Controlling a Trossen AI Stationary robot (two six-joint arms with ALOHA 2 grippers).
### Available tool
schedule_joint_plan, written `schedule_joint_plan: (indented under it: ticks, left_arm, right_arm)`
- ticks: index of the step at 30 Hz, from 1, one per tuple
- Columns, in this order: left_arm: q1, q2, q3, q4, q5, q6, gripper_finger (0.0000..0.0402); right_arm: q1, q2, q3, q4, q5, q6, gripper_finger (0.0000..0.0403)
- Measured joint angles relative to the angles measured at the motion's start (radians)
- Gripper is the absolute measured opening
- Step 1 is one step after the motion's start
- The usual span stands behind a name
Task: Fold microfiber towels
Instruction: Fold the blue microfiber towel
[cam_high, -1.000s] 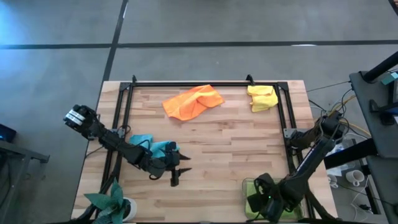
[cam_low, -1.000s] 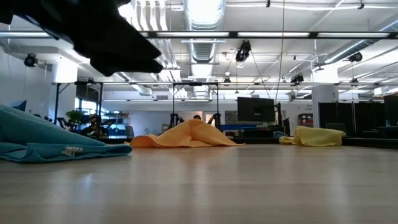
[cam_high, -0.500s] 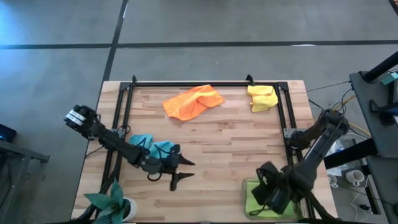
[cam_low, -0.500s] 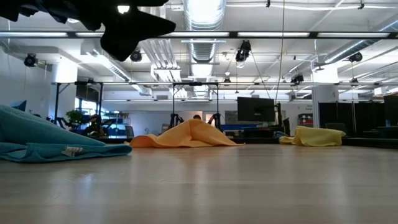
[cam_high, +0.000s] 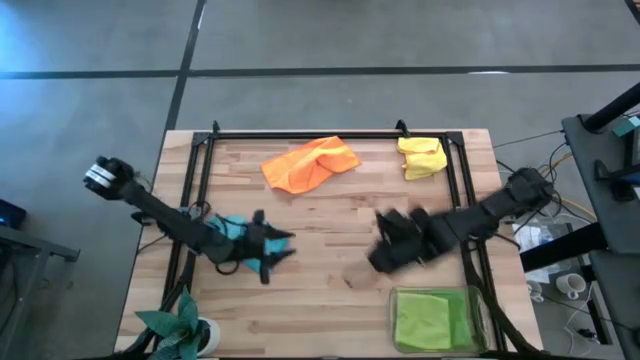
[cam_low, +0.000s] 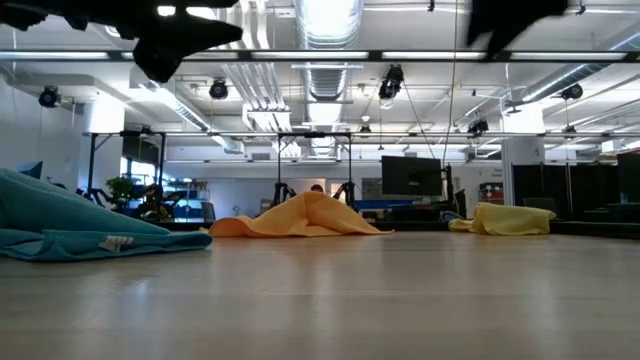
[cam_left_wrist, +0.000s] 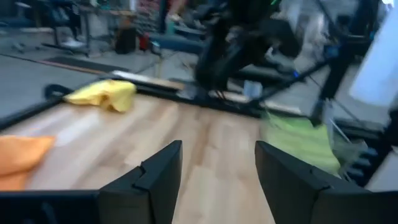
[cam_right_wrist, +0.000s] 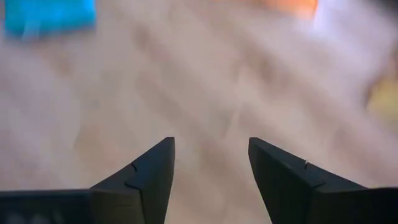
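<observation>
Now the blue towel (cam_high: 235, 232) lies under the left pincer (cam_high: 275, 250).

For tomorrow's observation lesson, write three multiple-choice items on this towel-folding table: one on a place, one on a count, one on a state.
1. Where does the green towel lie?
A. On the orange towel
B. In the clear tray
C. Under the plant

2. How many towels show on the table, tray included?
A. Two
B. Six
C. Four

3. How does the right gripper stand?
A. Open, holding nothing
B. Shut on the yellow towel
C. Shut on the tray

Answers:
1 B: the green towel fills the clear tray at the near right corner.
2 C: the orange towel, yellow towel, blue towel and the green one.
3 A: the right gripper shows bare wood between its spread fingers.
</observation>
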Motion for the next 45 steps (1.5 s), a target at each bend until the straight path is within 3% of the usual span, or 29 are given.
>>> schedule_joint_plan:
  ticks: [3, 6, 11, 14, 21, 41, 45]
  left_arm:
    - [0.027, -0.088, -0.073, 0.002, -0.006, -0.039, 0.0188]
    - [0.055, -0.141, -0.154, 0.063, -0.005, -0.052, 0.0203]
    - [0.074, -0.141, -0.331, 0.42, -0.004, -0.03, 0.0264]
    - [0.075, -0.107, -0.387, 0.601, -0.004, 0.053, 0.0294]
    - [0.092, -0.025, -0.326, 0.698, 0.086, 0.189, 0.0304]
    - [0.27, 0.309, -0.166, 0.691, 0.087, 0.184, 0.0304]
    - [0.271, 0.303, -0.143, 0.693, 0.163, 0.193, 0.0304]
  right_arm:
    - [-0.165, 0.002, -0.027, 0.24, 0.023, -0.312, 0.021]
    - [-0.277, 0.003, -0.082, 0.547, -0.075, -0.554, 0.0211]
    - [-0.332, 0.003, -0.198, 0.976, -0.116, -0.745, 0.0208]
    - [-0.321, 0.003, -0.239, 1.109, -0.118, -0.816, 0.0208]
    - [-0.309, 0.003, -0.24, 1.135, -0.114, -0.821, 0.0208]
    - [-0.309, 0.003, -0.233, 1.137, -0.111, -0.811, 0.0208]
    - [-0.309, 0.003, -0.233, 1.137, -0.111, -0.811, 0.0208]
